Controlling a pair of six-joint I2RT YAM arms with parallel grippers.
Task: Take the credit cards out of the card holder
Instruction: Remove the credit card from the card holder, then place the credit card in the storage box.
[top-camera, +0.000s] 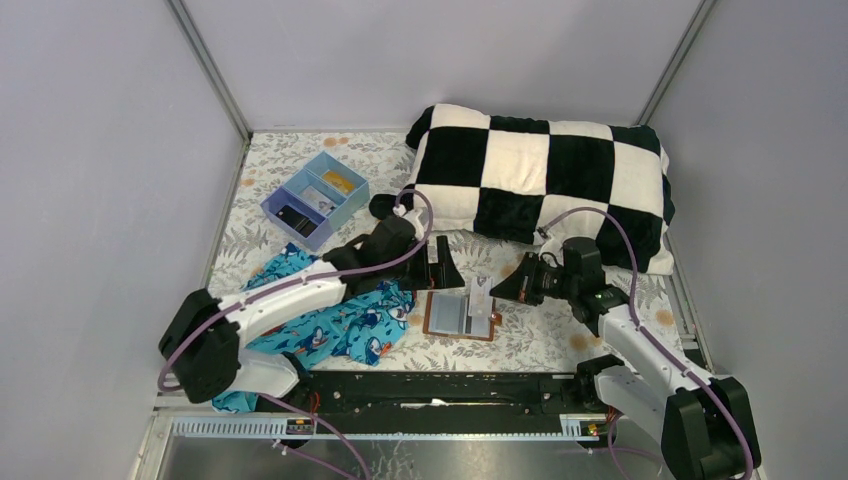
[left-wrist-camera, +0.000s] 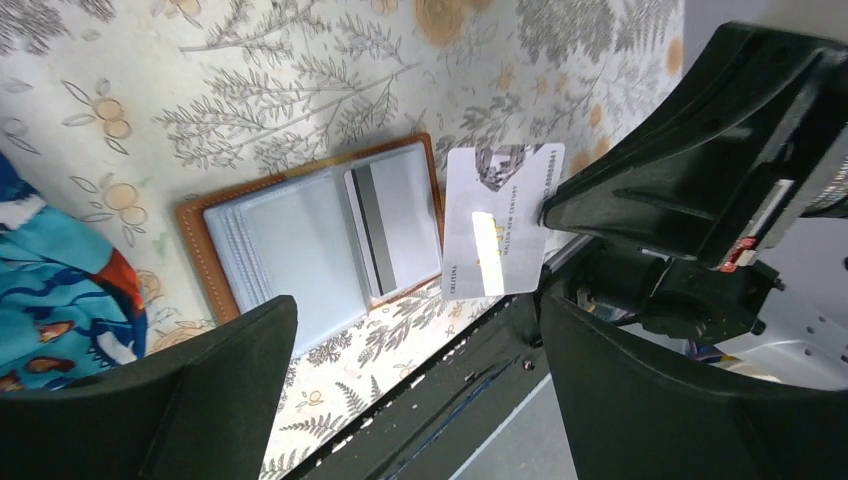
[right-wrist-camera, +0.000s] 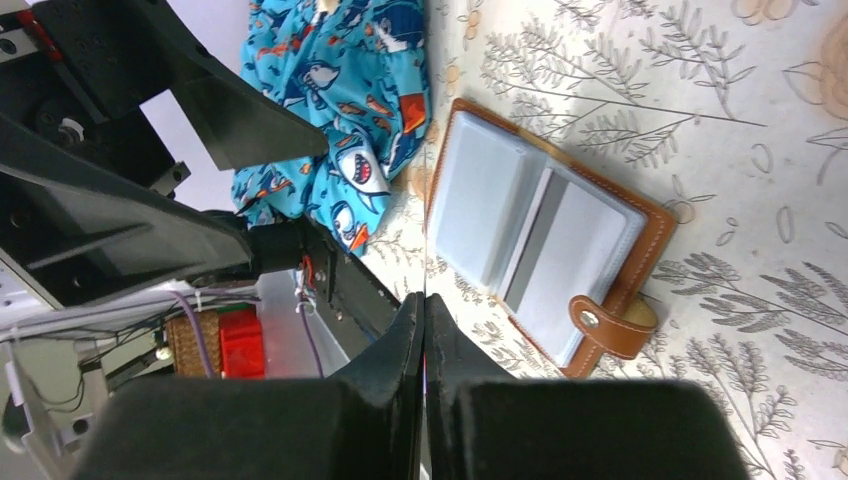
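Observation:
The brown card holder (top-camera: 458, 316) lies open on the floral table, pale grey slots up; it also shows in the left wrist view (left-wrist-camera: 300, 240) and the right wrist view (right-wrist-camera: 540, 235). A card with a dark stripe (left-wrist-camera: 372, 235) sits in its right half. My right gripper (top-camera: 503, 289) is shut on a whitish credit card (top-camera: 481, 294) and holds it just above the holder's right edge. The card faces the left wrist camera (left-wrist-camera: 498, 225) and shows edge-on between the right gripper's (right-wrist-camera: 424, 322) fingers. My left gripper (top-camera: 444, 268) hangs open and empty behind the holder (left-wrist-camera: 420, 400).
A blue divided tray (top-camera: 315, 198) with small items stands at the back left. A black-and-white checked pillow (top-camera: 545, 180) fills the back right. A blue shark-print cloth (top-camera: 335, 322) lies left of the holder. A black rail (top-camera: 440, 388) runs along the table's near edge.

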